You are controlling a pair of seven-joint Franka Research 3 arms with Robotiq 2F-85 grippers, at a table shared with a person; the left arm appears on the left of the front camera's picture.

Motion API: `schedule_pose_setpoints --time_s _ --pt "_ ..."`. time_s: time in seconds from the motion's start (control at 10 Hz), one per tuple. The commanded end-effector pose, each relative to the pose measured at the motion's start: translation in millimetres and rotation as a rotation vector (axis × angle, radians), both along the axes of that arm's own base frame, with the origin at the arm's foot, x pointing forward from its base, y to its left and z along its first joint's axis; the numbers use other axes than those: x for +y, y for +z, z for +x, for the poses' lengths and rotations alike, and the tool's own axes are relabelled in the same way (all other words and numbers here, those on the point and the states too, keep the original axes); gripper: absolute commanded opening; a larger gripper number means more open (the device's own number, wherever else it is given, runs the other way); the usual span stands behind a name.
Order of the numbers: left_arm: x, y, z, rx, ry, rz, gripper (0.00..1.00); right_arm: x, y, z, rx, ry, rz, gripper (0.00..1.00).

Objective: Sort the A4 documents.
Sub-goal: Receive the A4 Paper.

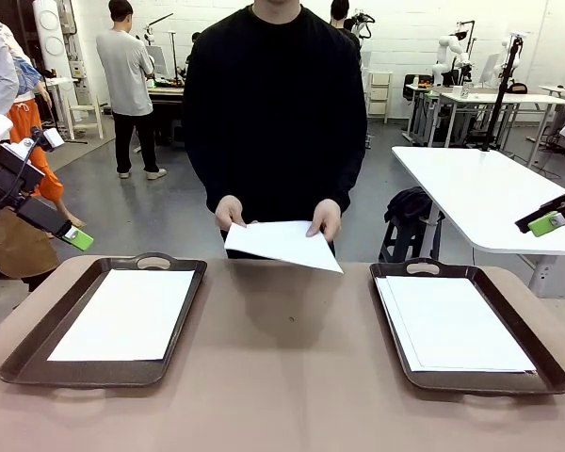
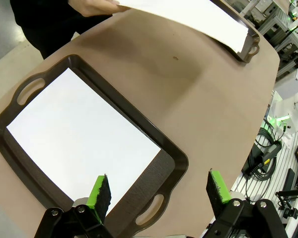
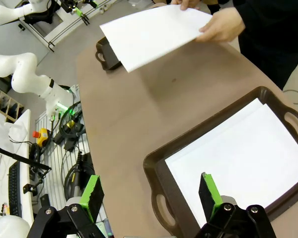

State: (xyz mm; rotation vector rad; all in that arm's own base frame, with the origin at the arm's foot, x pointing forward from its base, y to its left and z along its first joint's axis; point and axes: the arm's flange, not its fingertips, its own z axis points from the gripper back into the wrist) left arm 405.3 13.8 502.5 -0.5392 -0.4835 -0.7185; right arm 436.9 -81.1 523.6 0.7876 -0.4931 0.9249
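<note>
Two dark brown trays sit on the brown surface (image 1: 282, 377), the left tray (image 1: 28, 363) and right tray (image 1: 537, 358) each holding white A4 documents (image 1: 127, 315). Both sets of fingers, left (image 1: 75, 238) and right (image 1: 544, 224), hover spread apart, empty. Beyond, the person's hands (image 1: 230, 211) hold another sheet (image 1: 282, 243) above the far edge.

Left tool (image 2: 159, 191) and right tool (image 3: 151, 196) both wide open, raised at opposite table sides.

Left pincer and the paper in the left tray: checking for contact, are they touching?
Apart. The front view shows the left pincer raised off the table, above and beside the left tray, clear of its paper.
</note>
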Motion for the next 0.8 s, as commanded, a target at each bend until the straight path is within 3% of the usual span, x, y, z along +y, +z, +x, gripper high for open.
schedule_pose_setpoints --time_s 0.0,0.7 --pt "0.5 0.3 0.1 -0.003 -0.003 0.000 1.00 0.5 0.6 -0.2 -0.005 0.004 -0.001 1.00" --pt "0.5 0.3 0.1 -0.003 -0.003 0.000 1.00 0.5 0.6 -0.2 -0.005 0.004 -0.001 1.00"
